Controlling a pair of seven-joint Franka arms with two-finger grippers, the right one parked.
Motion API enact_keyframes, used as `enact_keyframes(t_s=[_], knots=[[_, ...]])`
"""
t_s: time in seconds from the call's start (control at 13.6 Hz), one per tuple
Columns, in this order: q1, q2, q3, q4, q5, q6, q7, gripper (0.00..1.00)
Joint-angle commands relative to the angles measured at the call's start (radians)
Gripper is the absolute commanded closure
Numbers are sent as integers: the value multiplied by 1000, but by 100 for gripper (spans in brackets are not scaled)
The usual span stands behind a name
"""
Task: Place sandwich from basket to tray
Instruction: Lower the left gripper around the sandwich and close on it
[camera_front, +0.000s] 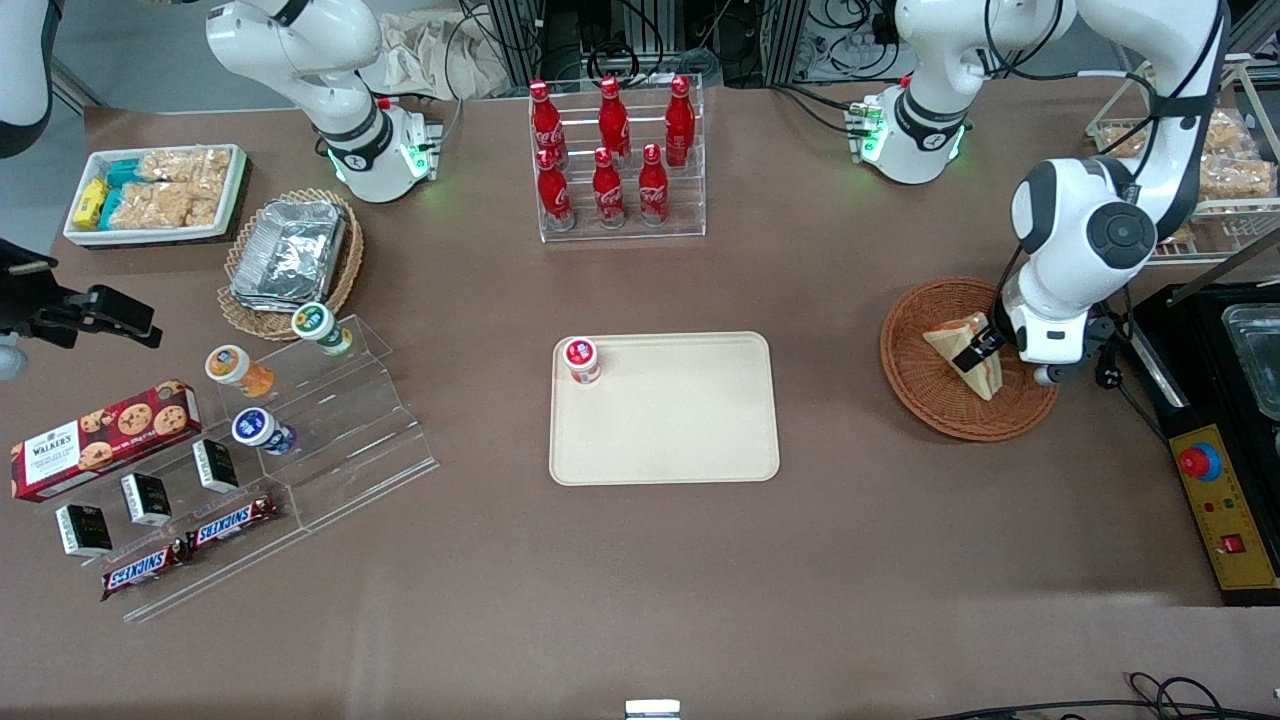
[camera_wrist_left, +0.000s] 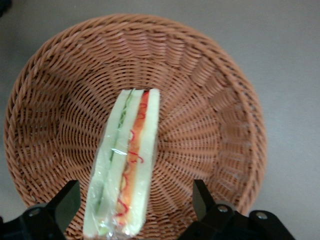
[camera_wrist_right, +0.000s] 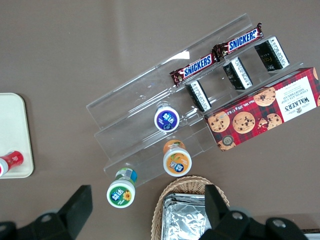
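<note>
One wedge: the sandwich (camera_wrist_left: 127, 165) lies in the basket (camera_wrist_left: 210, 100), still wrapped in clear film, cut edge up with red and green filling showing.
Tray: the tray (camera_front: 690, 430) sits nearer the front camera than the bottle rack (camera_front: 615, 160), well apart from the basket toward the parked arm's end; a small red-capped cup (camera_front: 581, 360) stands on one corner, the rest bare.
Gripper: the gripper (camera_wrist_left: 135, 205) hangs low over the basket, fingers (camera_wrist_left: 65, 202) spread wide and released, gripping nothing.
Key relation: in the wrist view the sandwich's long axis runs straight away from the gripper, crosswise to the line between the fingertips, and its near end sits between them, closer to one finger than the other.
Judgement: a small sideways shift to centre, then closing across the bread faces, looks sufficient; the grasp is not yet made.
Risk: soft bread and slippery film may squash or slide.
</note>
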Motion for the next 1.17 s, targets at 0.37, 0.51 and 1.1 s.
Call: enact_keyframes(t_s=[0.37,0.51,1.1], knots=[[4,10,2,-71,13,69,-17,29],[4,18,1,-75,13,69,-17,97],[-6,-59,-44,122,165,-274,19,100]])
